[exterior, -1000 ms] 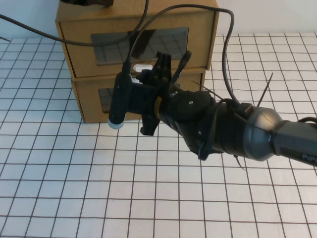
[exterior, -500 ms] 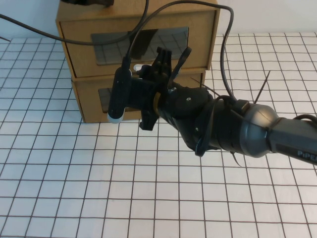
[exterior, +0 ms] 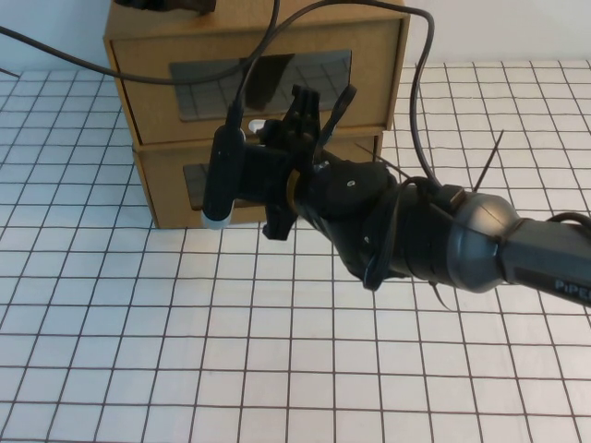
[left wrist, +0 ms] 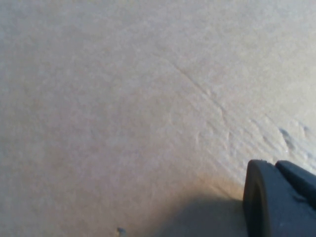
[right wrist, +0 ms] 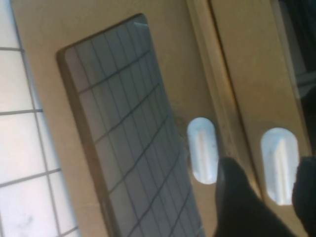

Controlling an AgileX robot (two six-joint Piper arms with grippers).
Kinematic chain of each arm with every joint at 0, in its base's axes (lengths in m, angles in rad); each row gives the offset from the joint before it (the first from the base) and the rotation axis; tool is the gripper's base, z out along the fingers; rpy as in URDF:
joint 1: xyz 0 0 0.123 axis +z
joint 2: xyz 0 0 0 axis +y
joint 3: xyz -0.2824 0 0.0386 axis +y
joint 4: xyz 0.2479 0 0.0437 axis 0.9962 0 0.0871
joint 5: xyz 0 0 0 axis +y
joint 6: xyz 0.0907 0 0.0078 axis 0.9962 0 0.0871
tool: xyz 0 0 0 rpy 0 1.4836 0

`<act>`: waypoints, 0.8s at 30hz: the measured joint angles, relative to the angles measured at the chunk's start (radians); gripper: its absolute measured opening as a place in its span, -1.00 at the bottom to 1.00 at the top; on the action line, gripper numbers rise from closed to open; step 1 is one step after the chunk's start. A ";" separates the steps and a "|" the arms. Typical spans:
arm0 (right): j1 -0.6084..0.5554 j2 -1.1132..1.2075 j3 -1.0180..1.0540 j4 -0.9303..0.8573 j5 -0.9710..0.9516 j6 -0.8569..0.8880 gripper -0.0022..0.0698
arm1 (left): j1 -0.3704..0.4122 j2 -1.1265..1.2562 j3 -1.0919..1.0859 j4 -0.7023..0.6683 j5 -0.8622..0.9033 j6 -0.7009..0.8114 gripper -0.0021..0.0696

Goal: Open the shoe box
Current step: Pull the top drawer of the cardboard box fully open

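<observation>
Whereas a second ago the white oval pull on the upper box showed plainly in the centre of the high view, the right tool (exterior: 307, 118) has since edged up and left and now hides most of it. The boxes have not moved.

Item 1: upper shoe box (exterior: 369, 55), top centre of the frame. Brown corrugated card, rectangular, with a dark glossy window (exterior: 212, 78) in the front; front flush.

Item 2: lower shoe box (exterior: 166, 198), directly beneath and touching; same card, same kind of window; front flush.

Item 3: two oval finger holes with pale lining, one on the lower box (right wrist: 201, 150) and one on the upper (right wrist: 279, 165), either side of the seam.

Item 4: right tool, black, at the box fronts level with the seam. Its fingers (right wrist: 237, 197) are spread, and in the right wrist view the upper box's oval shows in the gap between them; nothing is pinched.

Item 5: left tool (exterior: 164, 5), top left edge of the frame, over the upper box's lid. Two black fingertips lie against plain card, pressed together.

Item 6: desk (exterior: 138, 323), white with a black grid.
</observation>
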 joint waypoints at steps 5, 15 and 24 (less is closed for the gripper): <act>0.000 0.000 -0.021 0.000 0.015 -0.009 -0.29 | 0.000 0.000 0.000 0.000 0.000 0.000 -0.95; 0.000 0.002 -0.026 0.000 -0.008 -0.045 -0.29 | 0.000 0.000 0.000 0.000 0.000 0.000 -0.95; -0.033 0.029 -0.028 0.000 -0.025 -0.047 -0.29 | 0.000 0.000 0.000 0.000 0.000 0.000 -0.95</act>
